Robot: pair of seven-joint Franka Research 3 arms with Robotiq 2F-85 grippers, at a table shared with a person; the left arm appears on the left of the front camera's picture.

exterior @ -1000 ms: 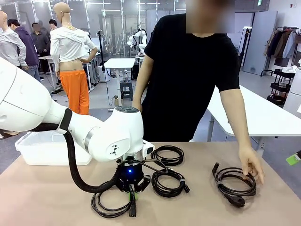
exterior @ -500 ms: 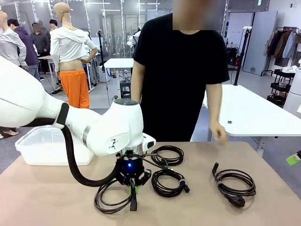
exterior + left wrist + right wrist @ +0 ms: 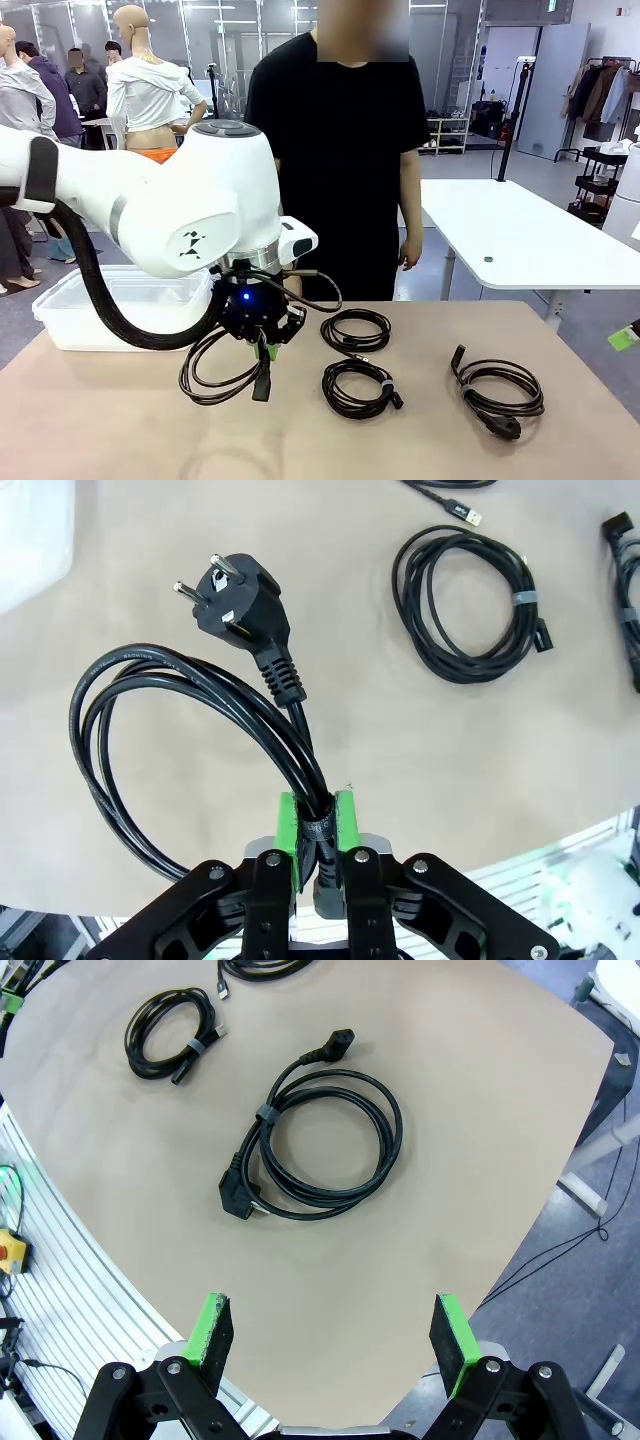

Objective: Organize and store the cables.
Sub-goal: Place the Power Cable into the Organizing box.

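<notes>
The white bin (image 3: 90,325) sits at the left edge of your table (image 3: 480,455); you cannot tell what lies in it. Your left arm (image 3: 170,215) comes in from the left with its wrist pointing down, just right of the bin. Its left gripper (image 3: 264,350) is clamped tight on a coiled power cable (image 3: 240,605) that hangs clear of the tabletop. Three cables lie on the table: far centre (image 3: 355,346), near centre (image 3: 386,385) and right (image 3: 500,425). Your right gripper (image 3: 331,1310) is spread wide, holding nothing.
</notes>
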